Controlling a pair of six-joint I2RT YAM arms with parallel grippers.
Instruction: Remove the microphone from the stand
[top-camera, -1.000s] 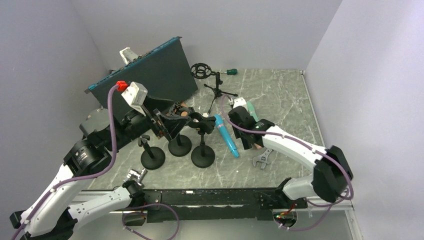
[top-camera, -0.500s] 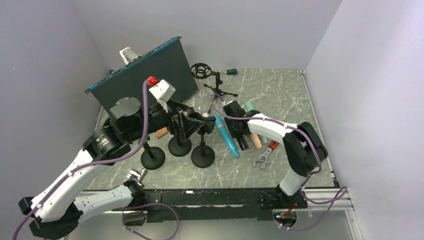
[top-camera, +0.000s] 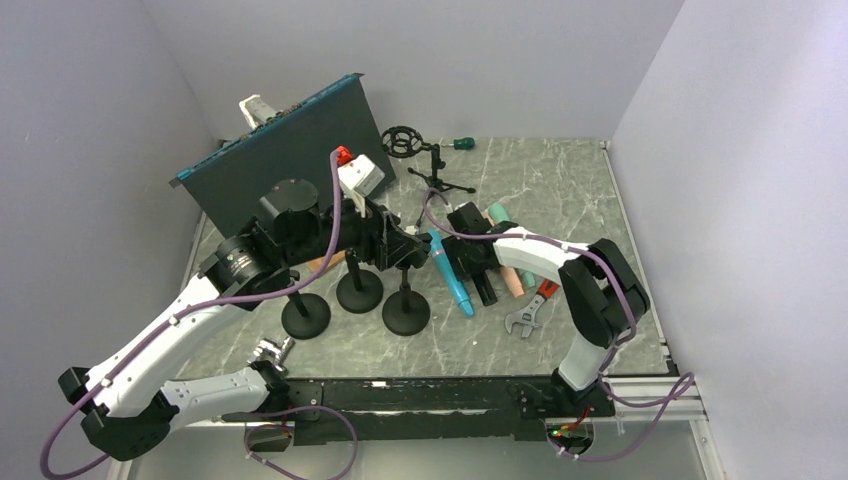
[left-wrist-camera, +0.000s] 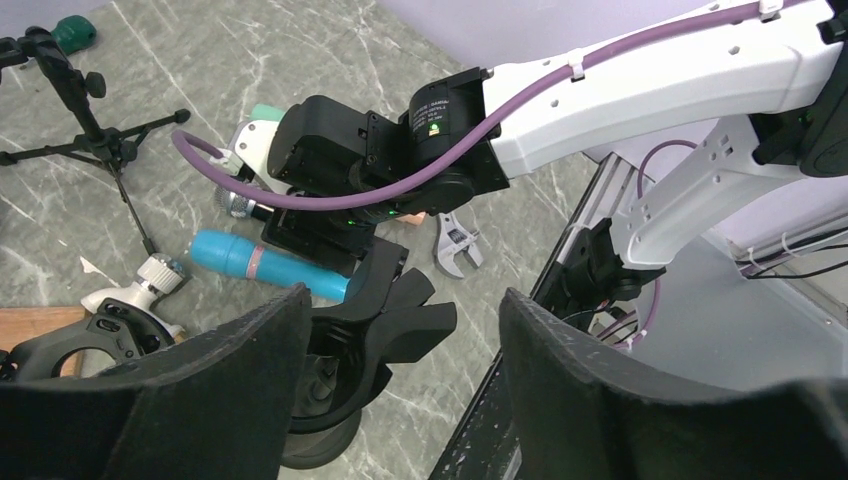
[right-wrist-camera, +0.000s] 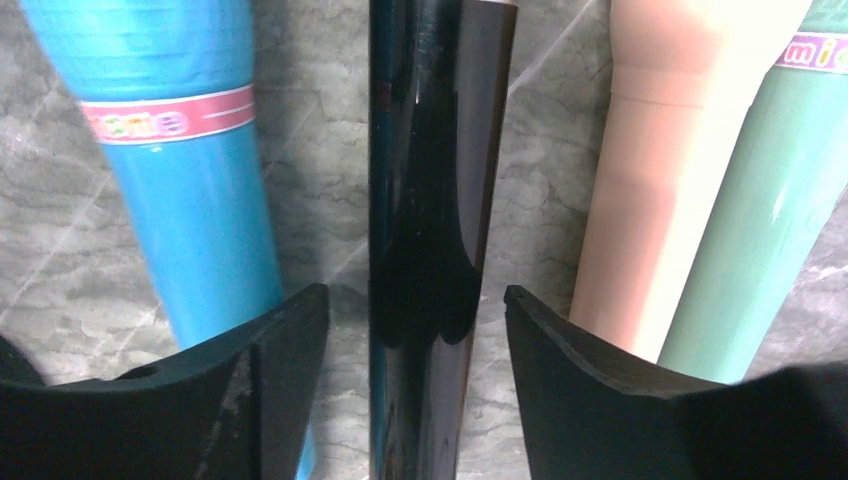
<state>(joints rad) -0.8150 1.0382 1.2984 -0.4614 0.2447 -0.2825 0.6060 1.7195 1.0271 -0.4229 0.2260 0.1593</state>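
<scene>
The black microphone (right-wrist-camera: 435, 150) lies flat on the marble table between a blue microphone (right-wrist-camera: 190, 150) and a pink one (right-wrist-camera: 660, 150). My right gripper (right-wrist-camera: 412, 300) straddles it, open, with a gap on each side of the shaft. In the top view that gripper (top-camera: 478, 268) is low over the row of microphones. The stand (top-camera: 406, 312) has a round black base and a black clip (left-wrist-camera: 400, 325) that holds nothing. My left gripper (left-wrist-camera: 402, 310) is open around that clip, the left finger close to it and the right finger apart.
Two more round-base stands (top-camera: 305, 315) (top-camera: 359, 290) stand left of it. A green microphone (right-wrist-camera: 770, 200) lies beside the pink one, a wrench (top-camera: 525, 318) nearer the front. A tripod stand (top-camera: 435, 180) and a dark upright board (top-camera: 290, 150) are behind.
My right gripper has opened and let go of the black microphone on the table. My left arm has swung right to the stand's clip and its jaws have narrowed.
</scene>
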